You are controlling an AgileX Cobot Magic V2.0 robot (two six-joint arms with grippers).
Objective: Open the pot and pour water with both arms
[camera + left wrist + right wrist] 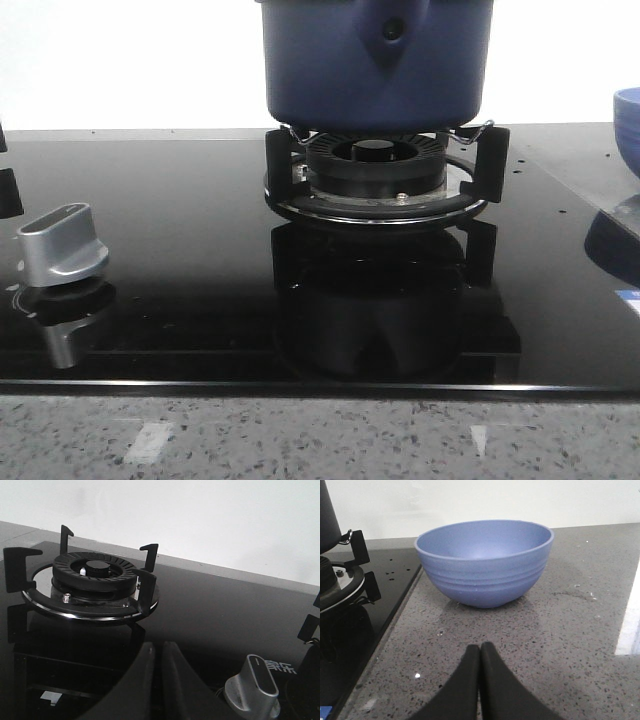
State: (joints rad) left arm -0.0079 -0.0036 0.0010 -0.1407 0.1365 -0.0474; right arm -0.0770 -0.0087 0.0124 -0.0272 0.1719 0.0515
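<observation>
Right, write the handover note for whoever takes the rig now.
Left tool: shut, empty, low over the black cooktop facing a bare burner, silver knob beside it.
Right tool: shut, empty, over the granite counter facing the blue bowl.
The pot sits on the centre burner; its top is out of frame, so the lid cannot be seen.
Done: nothing visible. Left: open the pot, lift it, pour into the bowl.

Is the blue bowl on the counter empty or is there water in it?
Cannot tell for sure: the bowl stands upright, and the inner wall that shows looks dry, but its bottom is hidden.
</observation>
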